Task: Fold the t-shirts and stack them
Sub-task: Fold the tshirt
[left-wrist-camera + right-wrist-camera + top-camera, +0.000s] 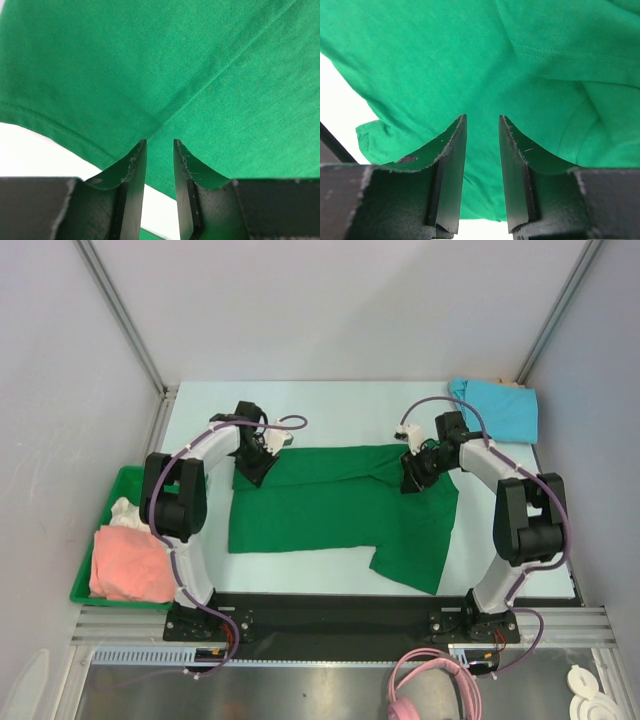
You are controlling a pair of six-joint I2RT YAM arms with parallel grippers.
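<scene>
We see the left jaws slightly spread, their two dark fingers (132, 190) parted by a narrow slot, and through that slot shows the green t-shirt (165, 65) with a strip of white desk (30, 150) below it. Whether the tips touch the fabric we cannot tell. Just past these tips a stitched hem runs along the cloth's lower left edge, and a soft crease climbs from there toward the upper right. The right jaws stand likewise a little apart, fingers (451, 175) parallel. Green fabric fills the gap between them, with a second layer bearing a stitched hem lapped over at the upper right and a small turned corner at the left. From above, the left arm (190, 490) reaches to the shirt's far left corner and the right arm (520, 510) to its far right part. The green t-shirt (330, 505) lies spread across the middle of the desk (330, 410), mostly flat. A darker folded band runs along its far edge, and one lobe of it extends toward the near edge at the right. A blue garment (497, 405) sits well apart in the far right corner. At the left edge a green tray (130, 475) holds a folded pink garment (128, 565) with a white cloth (125, 510) just behind it
</scene>
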